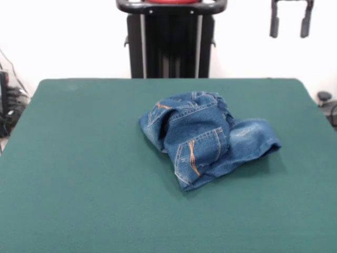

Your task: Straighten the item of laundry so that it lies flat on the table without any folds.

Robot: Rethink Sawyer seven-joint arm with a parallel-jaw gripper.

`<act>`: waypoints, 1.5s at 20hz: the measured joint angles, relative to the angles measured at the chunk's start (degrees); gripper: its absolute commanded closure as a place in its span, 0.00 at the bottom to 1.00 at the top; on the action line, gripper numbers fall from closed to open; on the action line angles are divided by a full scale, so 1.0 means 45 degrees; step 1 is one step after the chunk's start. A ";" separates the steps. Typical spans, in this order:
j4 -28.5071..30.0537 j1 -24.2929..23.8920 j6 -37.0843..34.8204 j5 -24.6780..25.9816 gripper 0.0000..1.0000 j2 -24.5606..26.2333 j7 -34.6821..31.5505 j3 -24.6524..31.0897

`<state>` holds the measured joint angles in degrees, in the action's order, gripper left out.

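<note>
Green felt of the table fills the foreground, bare up to the jeans, which sit a bit right of centre in a crumpled heap – folded over themselves, a pocket with orange stitching facing up, and a paler faded patch poking out on the right. Way up in the top right corner hangs the gripper, well clear of the denim, its two fingers spread wide with nothing between them.
</note>
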<state>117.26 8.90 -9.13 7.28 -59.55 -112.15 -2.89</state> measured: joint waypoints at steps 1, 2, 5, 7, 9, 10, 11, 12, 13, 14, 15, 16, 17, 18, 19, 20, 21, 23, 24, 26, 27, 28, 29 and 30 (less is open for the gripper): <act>0.0076 -0.0097 0.0198 0.0140 0.00 0.0033 0.0000 0.0030; 0.0170 -0.0263 0.0501 0.0402 0.00 0.0131 0.0000 0.0066; 0.0280 -0.0550 0.0981 0.0848 0.00 0.0401 0.0000 0.0118; 0.0303 -0.0757 0.1198 0.1166 0.00 0.0579 0.0000 0.0134; 0.0301 -0.0938 0.1299 0.1414 0.00 0.0677 0.0000 0.0131; 0.0297 -0.1052 0.1344 0.1599 0.00 0.0766 0.0000 0.0129; 0.0286 -0.1133 0.1385 0.1739 0.00 0.0877 0.0000 0.0131; 0.0277 -0.1183 0.1443 0.1839 0.00 0.0989 0.0000 0.0129; 0.0254 -0.1231 0.1563 0.1990 0.00 0.1163 0.0000 0.0127; 0.0234 -0.1273 0.1733 0.2133 0.00 0.1359 0.0000 0.0120; 0.0219 -0.1306 0.1947 0.2265 0.00 0.1583 0.0000 0.0112; 0.0214 -0.1344 0.2268 0.2413 0.00 0.1866 0.0000 0.0103; 0.0210 -0.1388 0.2550 0.2555 0.00 0.2105 0.0000 0.0103; 0.0207 -0.1437 0.2782 0.2671 0.00 0.2296 0.0000 0.0107; 0.0208 -0.1513 0.3054 0.2814 0.00 0.2525 0.0000 0.0107; 0.0205 -0.1633 0.3359 0.2962 0.00 0.2795 0.0000 0.0112; 0.0197 -0.1758 0.3579 0.3102 0.00 0.3018 0.0000 0.0112; 0.0175 -0.2038 0.3955 0.3355 0.00 0.3458 0.0000 0.0116; 0.0157 -0.2159 0.4077 0.3456 0.00 0.3640 0.0000 0.0120; 0.0103 -0.2493 0.4360 0.3735 0.00 0.4084 0.0000 0.0122; 0.0065 -0.2708 0.4493 0.3909 0.00 0.4329 0.0000 0.0122; 0.0039 -0.2845 0.4551 0.3999 0.00 0.4479 0.0000 0.0120; 0.0000 -0.3060 0.4605 0.4168 0.00 0.4680 0.0000 0.0140; -0.0026 -0.3242 0.4608 0.4300 0.00 0.4820 0.0000 0.0164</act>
<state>117.14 -5.69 11.60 26.63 -37.86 -112.15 -2.16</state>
